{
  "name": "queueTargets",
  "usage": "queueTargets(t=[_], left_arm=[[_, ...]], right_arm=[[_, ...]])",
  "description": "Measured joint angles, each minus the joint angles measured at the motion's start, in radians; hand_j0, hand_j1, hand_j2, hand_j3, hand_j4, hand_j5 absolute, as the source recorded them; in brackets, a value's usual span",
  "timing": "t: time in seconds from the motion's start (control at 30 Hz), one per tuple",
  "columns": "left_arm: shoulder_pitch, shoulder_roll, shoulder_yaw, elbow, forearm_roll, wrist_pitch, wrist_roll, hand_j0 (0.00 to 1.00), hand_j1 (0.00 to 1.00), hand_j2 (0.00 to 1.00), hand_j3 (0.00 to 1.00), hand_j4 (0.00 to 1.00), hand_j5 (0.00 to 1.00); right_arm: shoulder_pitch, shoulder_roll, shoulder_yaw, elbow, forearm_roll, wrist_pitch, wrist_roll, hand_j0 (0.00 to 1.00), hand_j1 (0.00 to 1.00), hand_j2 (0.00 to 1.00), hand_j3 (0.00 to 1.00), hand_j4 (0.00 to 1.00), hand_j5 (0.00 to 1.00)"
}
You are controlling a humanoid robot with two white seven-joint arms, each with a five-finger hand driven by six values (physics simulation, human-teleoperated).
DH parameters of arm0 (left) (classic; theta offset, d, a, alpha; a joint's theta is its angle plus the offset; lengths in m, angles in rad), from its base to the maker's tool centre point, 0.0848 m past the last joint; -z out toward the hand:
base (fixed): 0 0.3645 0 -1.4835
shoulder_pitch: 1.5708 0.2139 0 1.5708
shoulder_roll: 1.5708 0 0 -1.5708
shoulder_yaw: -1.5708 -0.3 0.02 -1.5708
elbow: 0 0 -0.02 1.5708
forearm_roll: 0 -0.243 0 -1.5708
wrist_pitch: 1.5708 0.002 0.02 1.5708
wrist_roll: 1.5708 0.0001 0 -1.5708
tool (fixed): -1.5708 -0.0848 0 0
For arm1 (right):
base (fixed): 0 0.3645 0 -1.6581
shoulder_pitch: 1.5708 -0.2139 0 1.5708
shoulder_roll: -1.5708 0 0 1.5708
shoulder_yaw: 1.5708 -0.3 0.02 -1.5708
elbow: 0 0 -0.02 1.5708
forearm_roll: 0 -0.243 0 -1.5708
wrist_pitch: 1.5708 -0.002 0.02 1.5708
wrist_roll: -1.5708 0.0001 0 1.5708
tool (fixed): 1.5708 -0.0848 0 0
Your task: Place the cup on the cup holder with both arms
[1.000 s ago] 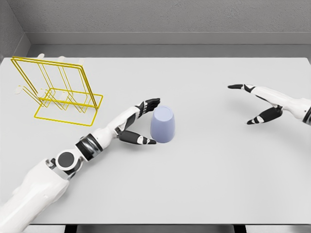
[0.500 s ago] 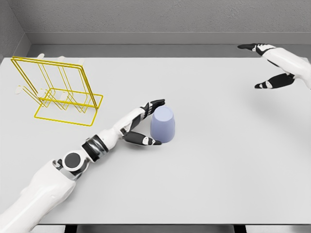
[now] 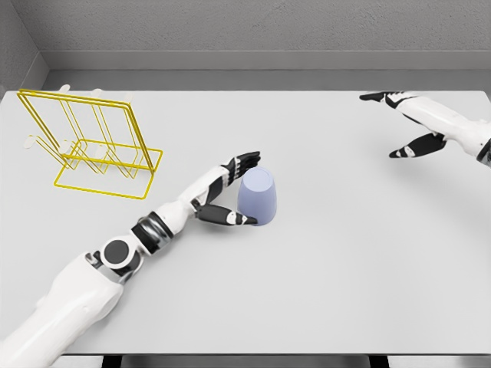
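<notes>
A pale blue cup stands upside down near the middle of the white table. My left hand is at the cup's left side, fingers spread around it, the upper fingers at its top edge and the thumb low by its base; a firm grasp does not show. The yellow wire cup holder stands at the far left of the table, well apart from the cup. My right hand hovers at the far right with its fingers spread, holding nothing.
A grey wall runs along the table's far edge. The table's front edge lies near the bottom of the view.
My left hand has closed in on the cup's left side. My right hand swung up toward the back right, then came back slightly down and left.
</notes>
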Motion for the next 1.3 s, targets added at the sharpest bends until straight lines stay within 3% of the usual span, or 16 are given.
queueTargets(t=[0.5,0.57,0.73,1.1,1.3], left_arm=[[0.0,-0.026,-0.005,0.013,-0.001,0.0,0.0,1.0,1.0,1.0,1.0,1.0,1.0],[0.0,-0.028,-0.005,0.014,0.0,0.0,0.0,0.87,0.87,0.87,0.87,0.87,0.87],[0.0,-0.03,-0.004,0.016,0.0,0.0,0.0,0.7,0.7,0.7,0.7,0.7,0.7],[0.003,-0.031,-0.006,0.013,0.004,-0.002,-0.003,0.61,0.61,0.61,0.61,0.61,0.61],[0.006,-0.023,0.005,0.001,0.005,-0.007,-0.085,0.61,0.61,0.61,0.61,0.61,0.61]], right_arm=[[-0.003,0.01,0.001,0.001,0.002,0.0,0.001,1.0,1.0,1.0,1.0,1.0,1.0],[-0.003,0.009,0.0,0.002,0.002,0.0,0.001,1.0,1.0,1.0,1.0,1.0,1.0],[-0.003,0.01,-0.001,0.002,0.002,0.0,0.001,1.0,1.0,1.0,1.0,1.0,1.0],[-0.003,0.011,-0.002,0.002,0.002,0.0,0.001,1.0,1.0,1.0,1.0,1.0,1.0],[-0.003,0.011,-0.002,0.002,0.002,0.0,0.001,1.0,1.0,1.0,1.0,1.0,1.0]])
